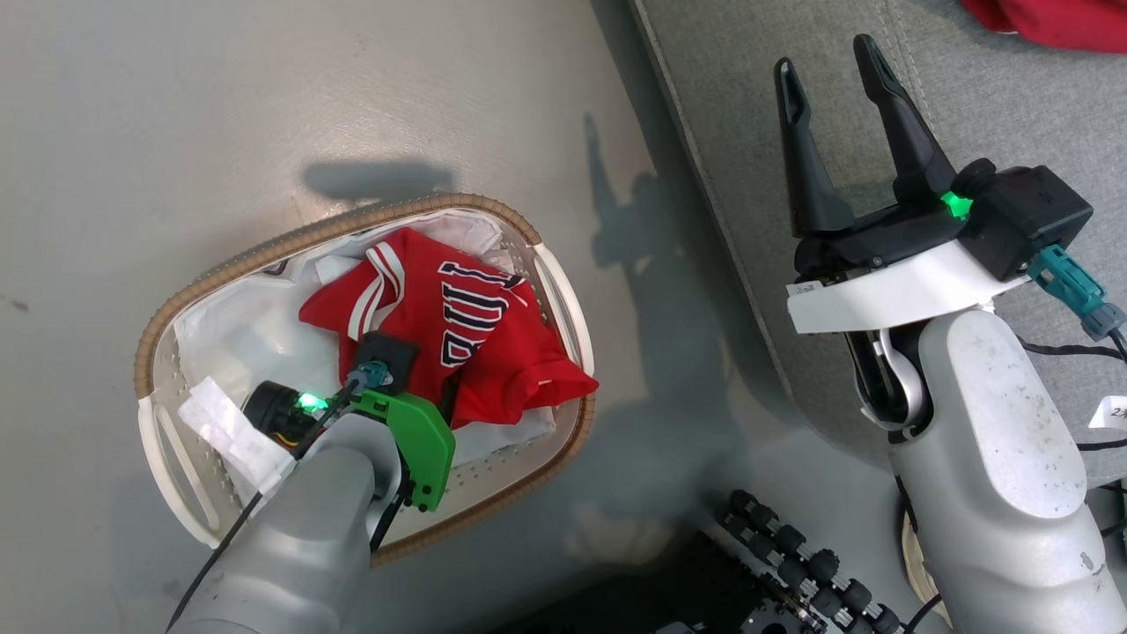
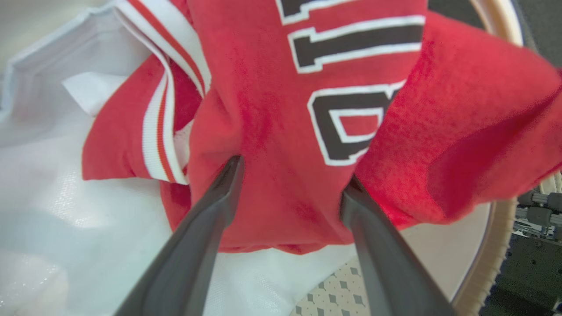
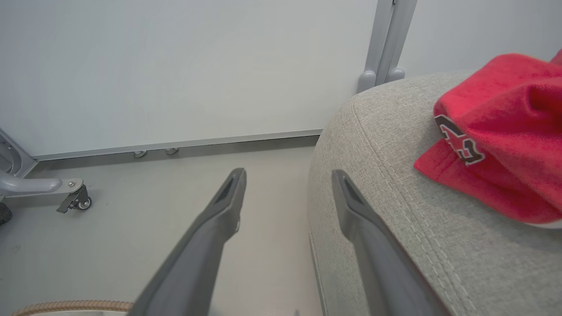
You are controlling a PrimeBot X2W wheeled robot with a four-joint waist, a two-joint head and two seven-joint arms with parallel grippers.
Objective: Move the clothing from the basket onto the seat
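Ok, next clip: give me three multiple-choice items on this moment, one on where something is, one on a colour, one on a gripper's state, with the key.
1. The jersey under the left gripper lies:
A) on the floor
B) in the basket
C) across the robot's forearm

2. The basket's woven rim is:
A) tan
B) blue
C) black

3. The right gripper is:
A) shut on red cloth
B) shut and empty
C) open and empty

Key:
1 B: the head view shows it on the white liner inside the rim.
2 A: the rim shows tan in the head view.
3 C: its fingers stand apart above the edge of the seat, with nothing between them.
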